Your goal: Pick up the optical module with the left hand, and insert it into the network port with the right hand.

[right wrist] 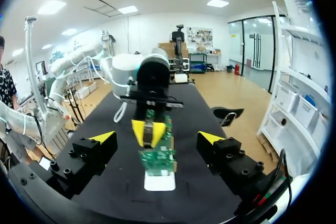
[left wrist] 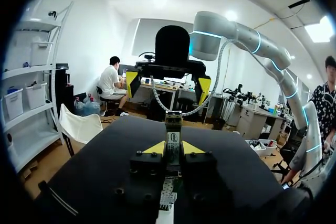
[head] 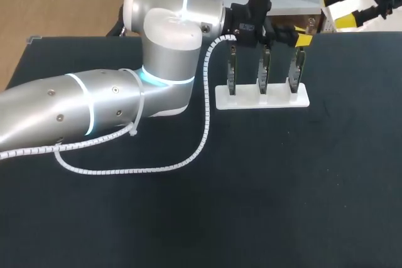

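Observation:
Three upright circuit boards stand in a white holder (head: 262, 97) at the table's far middle. My left gripper (head: 300, 42) is by the rightmost circuit board (head: 295, 70) and shut on a small optical module; in the left wrist view the module (left wrist: 172, 129) sits upright between the yellow tips of that gripper (left wrist: 172, 148). My right gripper (head: 345, 8) hangs open beyond the table's far right corner, facing the holder. In the right wrist view its own fingers (right wrist: 212, 138) stand wide apart, with the left gripper (right wrist: 150, 131) and the green circuit boards ahead. I cannot pick out the network port.
A white spiral cable (head: 157, 167) from my left arm loops across the table's middle. The bulky left arm (head: 94, 108) covers the table's left side. The dark table top (head: 282, 186) lies bare in front of the holder.

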Controlling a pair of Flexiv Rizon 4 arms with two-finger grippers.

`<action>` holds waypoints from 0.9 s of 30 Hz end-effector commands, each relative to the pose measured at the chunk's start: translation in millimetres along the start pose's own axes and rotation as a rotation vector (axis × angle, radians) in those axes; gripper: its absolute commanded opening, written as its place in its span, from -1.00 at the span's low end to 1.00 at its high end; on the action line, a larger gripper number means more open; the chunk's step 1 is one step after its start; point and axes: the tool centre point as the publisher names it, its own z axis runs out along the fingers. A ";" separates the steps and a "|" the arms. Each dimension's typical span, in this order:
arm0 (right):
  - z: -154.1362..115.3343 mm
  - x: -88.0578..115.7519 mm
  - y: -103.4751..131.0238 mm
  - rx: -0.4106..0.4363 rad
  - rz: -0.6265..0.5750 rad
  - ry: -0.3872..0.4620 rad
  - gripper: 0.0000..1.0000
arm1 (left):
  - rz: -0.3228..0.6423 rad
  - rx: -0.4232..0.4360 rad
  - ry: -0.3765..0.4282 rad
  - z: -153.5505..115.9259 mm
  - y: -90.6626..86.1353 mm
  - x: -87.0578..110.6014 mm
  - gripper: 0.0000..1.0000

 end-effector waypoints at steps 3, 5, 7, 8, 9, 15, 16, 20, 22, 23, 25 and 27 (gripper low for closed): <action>13.5 -4.6 26.6 -0.006 -0.013 -0.011 1.00 | 0.001 -0.004 -0.001 -0.4 -1.5 0.4 -1.00; 19.4 -5.9 30.3 -0.019 -0.013 -0.028 1.00 | 0.001 -0.004 -0.001 -0.4 -1.5 0.4 -1.00; 25.2 -6.1 31.2 -0.025 -0.039 -0.005 1.00 | 0.001 -0.004 -0.001 -0.4 -1.5 0.4 -1.00; 27.2 -7.0 30.1 -0.015 -0.037 -0.011 1.00 | 0.001 -0.004 -0.001 -0.4 -1.5 0.4 -1.00; 28.4 -8.4 28.5 -0.007 -0.032 -0.022 1.00 | 0.001 -0.004 -0.001 -0.4 -1.5 0.4 -1.00; 36.8 -14.2 20.6 0.003 -0.061 -0.012 1.00 | 0.001 -0.004 -0.001 -0.4 -1.5 0.4 -1.00; 37.7 -14.6 19.2 0.004 -0.061 -0.011 1.00 | 0.001 -0.004 -0.001 -0.4 -1.5 0.4 -1.00; 40.5 -14.1 14.7 0.016 -0.060 -0.010 1.00 | 0.001 -0.004 -0.001 -0.4 -1.5 0.4 -1.00; 41.8 -11.9 13.2 0.019 -0.054 -0.006 1.00 | 0.001 -0.004 -0.001 -0.4 -1.5 0.4 -1.00; 42.2 -11.2 13.1 0.019 -0.048 -0.006 1.00 | 0.001 -0.004 -0.001 -0.4 -1.5 0.4 -1.00; 43.0 -9.7 13.3 0.017 -0.044 -0.003 1.00 | 0.001 -0.004 -0.001 -0.4 -1.5 0.4 -1.00; 43.1 -7.9 13.0 0.019 -0.034 -0.004 1.00 | 0.001 -0.004 -0.001 -0.4 -1.5 0.4 -1.00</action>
